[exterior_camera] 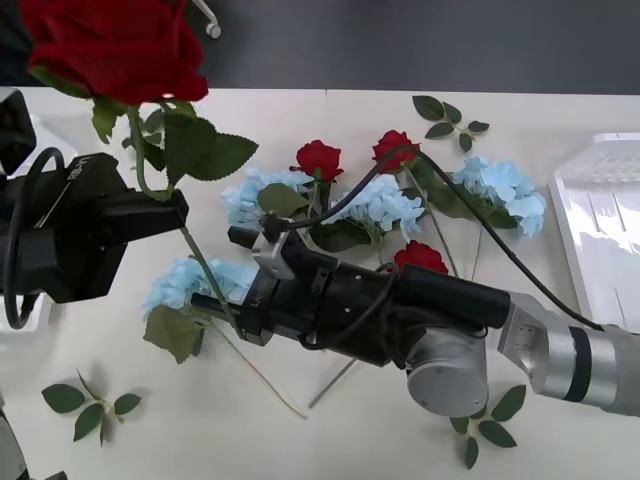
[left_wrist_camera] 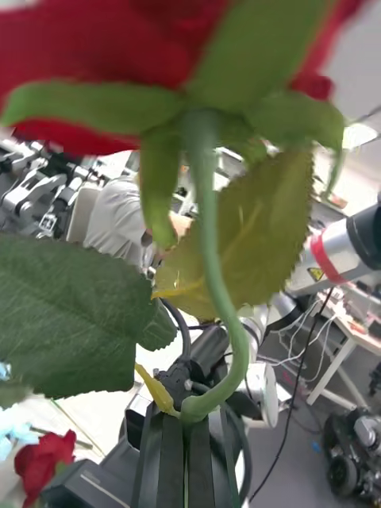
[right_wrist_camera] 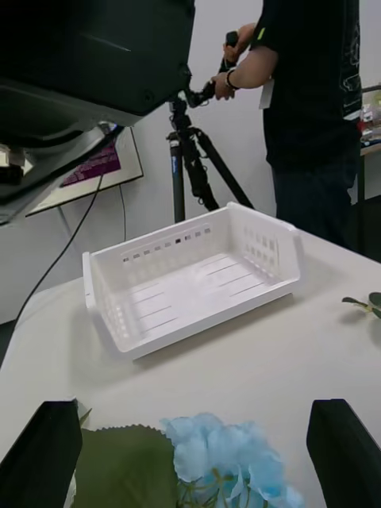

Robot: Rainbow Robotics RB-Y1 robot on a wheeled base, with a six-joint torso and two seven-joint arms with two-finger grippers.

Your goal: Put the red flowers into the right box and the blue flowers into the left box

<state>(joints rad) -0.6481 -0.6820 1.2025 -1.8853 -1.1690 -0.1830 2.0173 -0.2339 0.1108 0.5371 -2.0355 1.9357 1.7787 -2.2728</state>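
Left hand is clenched on a rose stem, bloom raised high at my left. I'd carry it across and hand it over to my right hand, spread over a blue flower on the desk.

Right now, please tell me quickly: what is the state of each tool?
Left tool: shut on a red flower, gripping its stem, raised above the table.
Right tool: open, holding nothing, beside a blue flower.
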